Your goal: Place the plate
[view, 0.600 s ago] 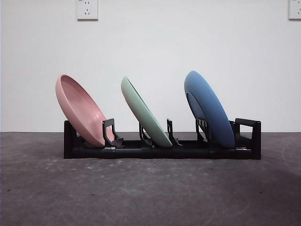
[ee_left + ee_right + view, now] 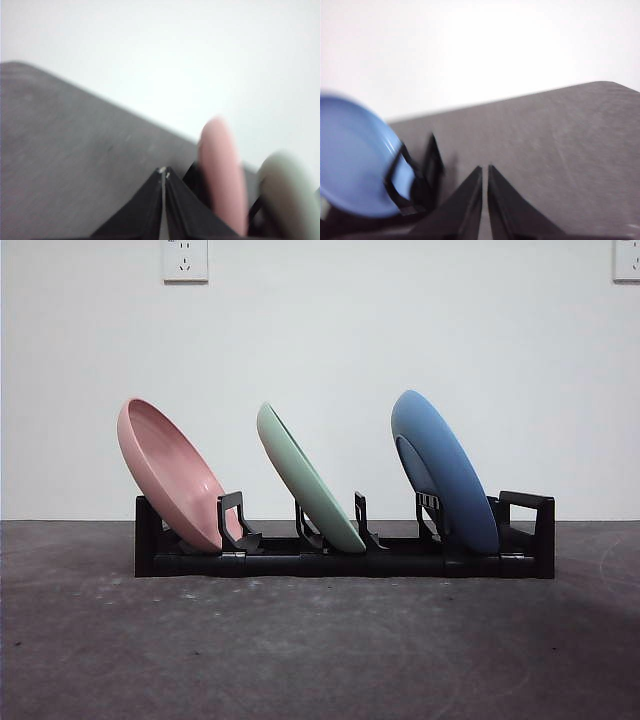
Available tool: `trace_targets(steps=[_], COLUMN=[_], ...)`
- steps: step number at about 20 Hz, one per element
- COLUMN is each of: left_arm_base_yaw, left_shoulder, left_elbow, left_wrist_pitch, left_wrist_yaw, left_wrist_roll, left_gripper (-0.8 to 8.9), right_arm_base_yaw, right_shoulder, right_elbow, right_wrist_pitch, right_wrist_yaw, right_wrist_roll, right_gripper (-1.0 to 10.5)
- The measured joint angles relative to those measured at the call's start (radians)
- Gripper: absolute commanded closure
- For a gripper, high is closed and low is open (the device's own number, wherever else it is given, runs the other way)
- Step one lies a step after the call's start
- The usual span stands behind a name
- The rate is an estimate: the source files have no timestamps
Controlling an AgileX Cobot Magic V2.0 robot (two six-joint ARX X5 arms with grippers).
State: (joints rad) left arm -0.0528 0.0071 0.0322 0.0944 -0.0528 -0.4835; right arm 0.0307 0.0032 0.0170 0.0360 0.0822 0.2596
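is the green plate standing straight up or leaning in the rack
Leaning. In the front view the green plate sits in the black rack with its top rim tilted toward the pink plate, like the blue plate.

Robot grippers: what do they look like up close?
Both look alike. The left gripper has two flat black jaws that narrow to sharp points like a beak. The right gripper has the same black, wedge-shaped pair. No cables or markings show.
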Motion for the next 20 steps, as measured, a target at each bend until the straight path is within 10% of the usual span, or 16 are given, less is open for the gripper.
trace_targets(steps=[9,20], left_arm_base_yaw=[0.0,0.0], left_shoulder=[0.1,0.483], left_elbow=[0.196,0.629], left_wrist_pitch=[-0.286,-0.703], left_wrist_yaw=[0.174,0.266], left_wrist_roll=[-0.159,0.055], left_gripper=[8.02,8.01], right_arm_base_yaw=[0.0,0.0], right_shoulder=[0.163,0.591], right_elbow=[0.252,0.686], right_wrist_pitch=[-0.29,-0.587], right_wrist_yaw=[-0.135,-0.309], right_wrist_roll=[0.183,0.076], right_gripper=[9.3,9.3])
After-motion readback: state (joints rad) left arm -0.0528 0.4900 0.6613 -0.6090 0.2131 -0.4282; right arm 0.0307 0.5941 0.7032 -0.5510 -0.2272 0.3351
